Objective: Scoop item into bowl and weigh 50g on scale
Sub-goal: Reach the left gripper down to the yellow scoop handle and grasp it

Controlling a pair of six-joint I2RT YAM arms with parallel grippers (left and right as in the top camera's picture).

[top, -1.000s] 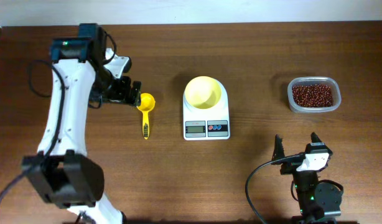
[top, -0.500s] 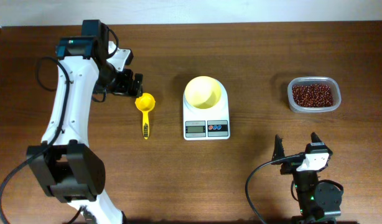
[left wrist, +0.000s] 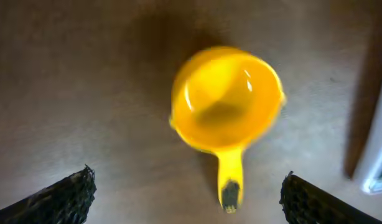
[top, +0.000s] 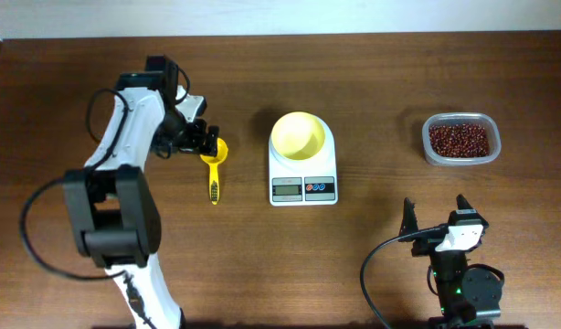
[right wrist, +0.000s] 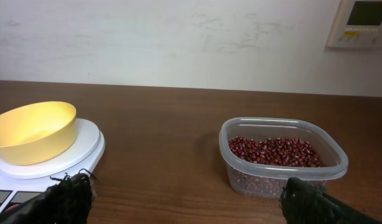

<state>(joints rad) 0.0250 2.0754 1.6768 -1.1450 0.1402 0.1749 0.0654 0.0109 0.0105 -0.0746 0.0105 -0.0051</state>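
Dark red-brown beans (top: 460, 140) fill a clear plastic tub (top: 429, 152) at the far right, also in the right wrist view (right wrist: 275, 151). The pale yellow bowl (top: 299, 135) sits empty on the white scale (top: 303, 189); both show in the right wrist view, bowl (right wrist: 32, 132) and scale (right wrist: 60, 163). A yellow scoop (top: 214, 163) lies on the table left of the scale. My left gripper (top: 206, 139) is open just above its cup; in the left wrist view the scoop (left wrist: 227, 99) lies between the open fingers (left wrist: 191, 205). My right gripper (top: 436, 217) is open and empty (right wrist: 191, 202).
The wooden table (top: 372, 82) reaches a pale wall at the back (right wrist: 178, 37). The clear tub (right wrist: 284, 180) stands right of the scale with a bare gap between them. The right arm rests near the front edge.
My left gripper came down over the scoop's cup, and the arm's elbow swung right. The scoop, bowl and right arm have not moved.
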